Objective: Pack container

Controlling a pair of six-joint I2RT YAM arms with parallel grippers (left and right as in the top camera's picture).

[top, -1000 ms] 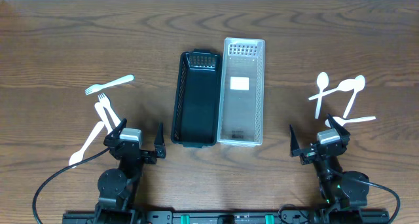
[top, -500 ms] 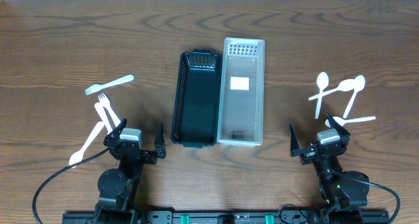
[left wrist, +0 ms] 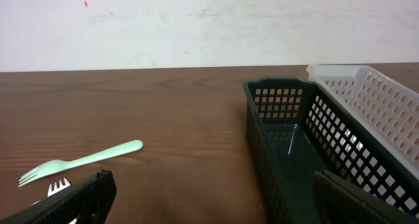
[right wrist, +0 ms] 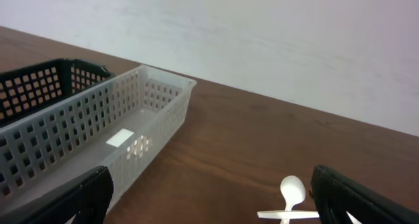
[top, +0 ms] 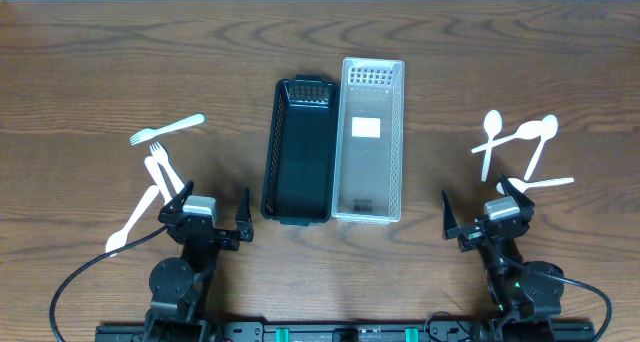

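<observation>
Nothing has moved: left claw [top: 205, 217] and right claw [top: 484, 220] stay wide apart and empty, forks [top: 170, 128] ahead of the left, spoons [top: 492, 125] ahead of the right.

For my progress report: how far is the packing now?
Done: nothing; the black slotted plastic basket and the white slotted plastic basket hold no cutlery. In hand: nothing; left gripper and right gripper are open. Remaining: all plastic forks and white plastic spoons lie on the wooden table.

White fork [left wrist: 60, 184] shows only tines behind the left claw [left wrist: 213, 191]; white spoon [right wrist: 292, 186] handle cut off at the bottom edge
</observation>
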